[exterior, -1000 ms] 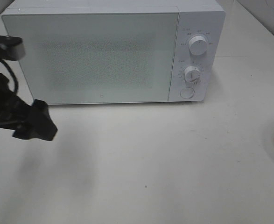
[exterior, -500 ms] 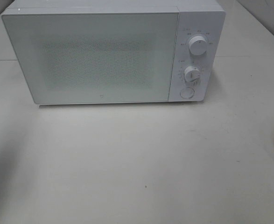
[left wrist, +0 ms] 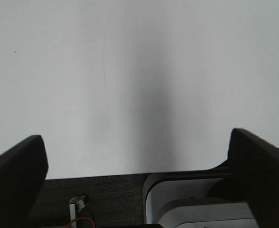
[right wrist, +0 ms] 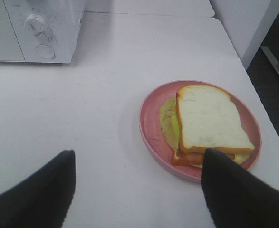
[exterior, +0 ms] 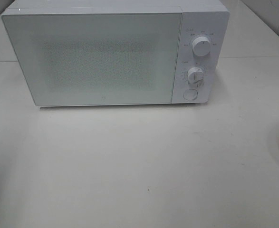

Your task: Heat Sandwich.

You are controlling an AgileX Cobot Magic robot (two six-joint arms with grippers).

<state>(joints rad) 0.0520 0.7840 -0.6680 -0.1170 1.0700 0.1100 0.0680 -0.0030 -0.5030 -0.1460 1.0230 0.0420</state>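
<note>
Left pincer (left wrist: 137,185) hovers over bare desk (left wrist: 129,71), fingers apart; right pincer (right wrist: 137,190), fingers apart, hangs above the plate (right wrist: 151,126) holding the sandwich (right wrist: 208,121); microwave (exterior: 106,57) door closed.

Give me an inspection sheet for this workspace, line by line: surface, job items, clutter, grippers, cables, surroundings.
Surface: pale white table, bare in front of the oven.
Job's things: white-bread sandwich with orange-brown crust and green lettuce lies on a round pink plate, out on the table to the right of the white microwave oven with two dials; oven door shut.
Clutter: nothing seen.
Grippers: left gripper open over bare table, empty; right gripper open, empty, near the plate, not touching the sandwich.
Cables: thin red wire in the dark gap beyond the table edge.
Surroundings: white wall panel beyond the table edge.
</note>
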